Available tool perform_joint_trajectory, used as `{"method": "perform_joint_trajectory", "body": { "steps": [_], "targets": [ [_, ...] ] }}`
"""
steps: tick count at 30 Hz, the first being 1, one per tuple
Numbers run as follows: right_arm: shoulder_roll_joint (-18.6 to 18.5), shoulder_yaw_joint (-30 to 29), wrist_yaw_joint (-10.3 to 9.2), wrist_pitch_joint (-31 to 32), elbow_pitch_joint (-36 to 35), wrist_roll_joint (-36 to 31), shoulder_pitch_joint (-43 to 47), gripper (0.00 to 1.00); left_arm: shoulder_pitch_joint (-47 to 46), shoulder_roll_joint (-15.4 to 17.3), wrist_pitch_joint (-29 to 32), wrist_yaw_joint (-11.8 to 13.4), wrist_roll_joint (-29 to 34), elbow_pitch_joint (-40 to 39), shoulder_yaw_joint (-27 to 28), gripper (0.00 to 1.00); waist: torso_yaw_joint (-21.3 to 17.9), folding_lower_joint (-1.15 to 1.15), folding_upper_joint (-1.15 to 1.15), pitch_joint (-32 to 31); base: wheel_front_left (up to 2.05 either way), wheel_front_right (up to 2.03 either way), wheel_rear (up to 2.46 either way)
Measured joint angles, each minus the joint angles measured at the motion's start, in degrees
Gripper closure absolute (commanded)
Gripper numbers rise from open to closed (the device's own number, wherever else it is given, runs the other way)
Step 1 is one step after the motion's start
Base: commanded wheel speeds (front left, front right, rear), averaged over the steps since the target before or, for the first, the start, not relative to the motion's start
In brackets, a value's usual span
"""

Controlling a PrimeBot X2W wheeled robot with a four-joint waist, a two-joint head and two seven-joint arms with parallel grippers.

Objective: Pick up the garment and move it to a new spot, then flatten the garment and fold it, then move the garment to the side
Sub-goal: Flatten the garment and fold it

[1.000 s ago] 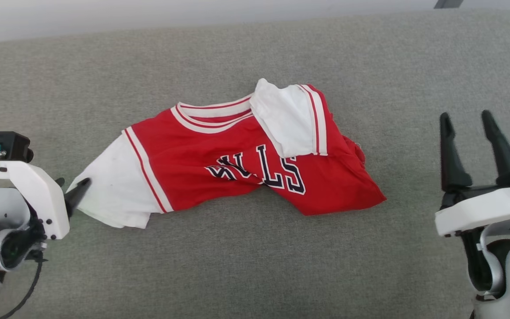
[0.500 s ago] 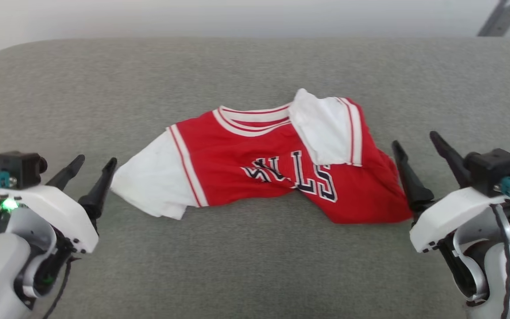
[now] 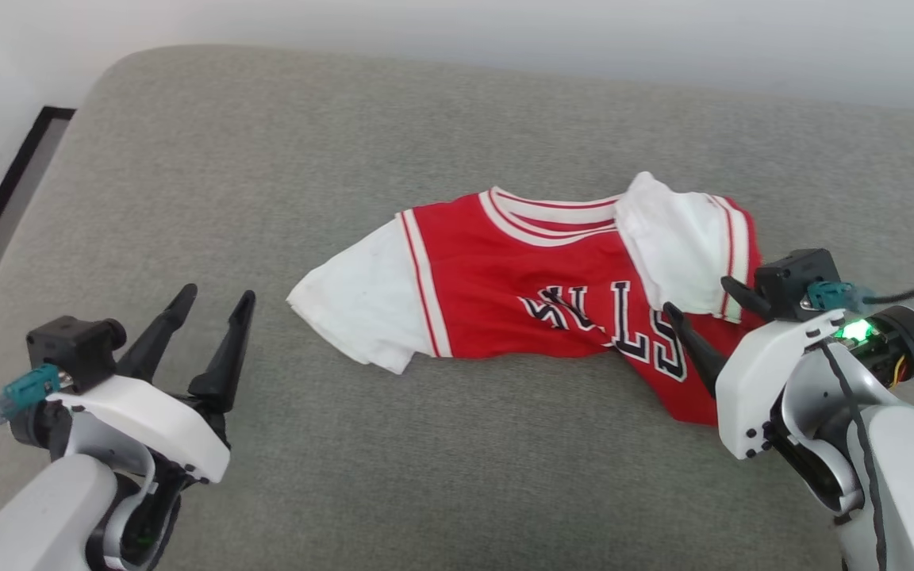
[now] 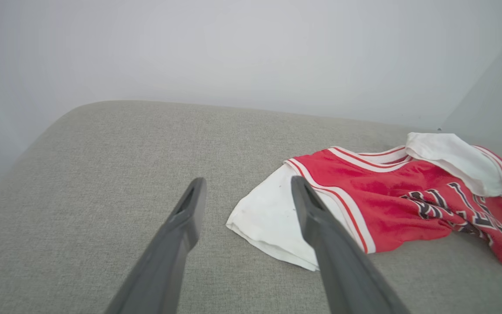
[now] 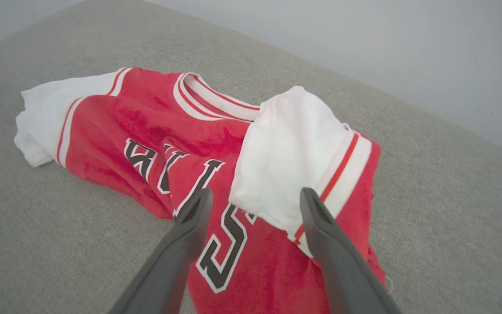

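The garment, a red T-shirt with white sleeves and black lettering, lies crumpled on the grey cushion. One white sleeve is folded over its chest; the other spreads out at the left. My left gripper stands open a short way left of that sleeve, empty; in the left wrist view the left gripper points past the garment. My right gripper is open over the shirt's right end. In the right wrist view the right gripper straddles the folded sleeve's lower edge on the garment.
The cushion's rounded left corner drops off toward a dark frame by the pale wall. Bare grey fabric stretches in front of the shirt and to its left.
The head camera has turned, shifting the picture. My left gripper has opened wide and drawn back from the white sleeve. My right gripper has come in from the side to hover over the shirt's right end.
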Motion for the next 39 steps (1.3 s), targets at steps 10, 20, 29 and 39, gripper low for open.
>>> {"method": "perform_joint_trajectory", "body": {
  "steps": [10, 20, 29, 39],
  "targets": [
    [-2.5, 1.8, 0.0, 7.4, 6.8, 1.3, -4.3, 0.0, 2.9, -3.9, -1.9, 0.8, 4.0, -1.7, 3.6, 0.0, 4.1, 0.0, 0.0, 0.8, 0.0, 0.0, 0.0],
    [-3.1, 1.9, 0.01, 8.2, 11.1, 2.4, -6.5, 1.0, 9.6, -10.1, -1.9, -0.7, 11.2, -5.4, 14.7, 0.0, 6.0, 0.0, 0.0, 1.0, 0.0, 0.0, 0.0],
    [-3.0, -0.2, 0.01, 8.4, 9.9, 3.2, -7.2, 1.0, 13.1, -13.6, -2.0, -3.5, 14.7, -5.6, 19.9, 0.0, 5.5, 0.0, 0.0, 0.7, 0.0, 0.0, 0.0],
    [-0.2, -12.4, 0.01, 7.5, 6.6, 2.5, -6.5, 1.0, 14.4, -15.3, -2.0, -5.7, 17.4, -5.1, 23.1, 0.0, 4.1, 0.0, 0.0, 0.1, 0.0, 0.0, 0.0]
  ]
}}
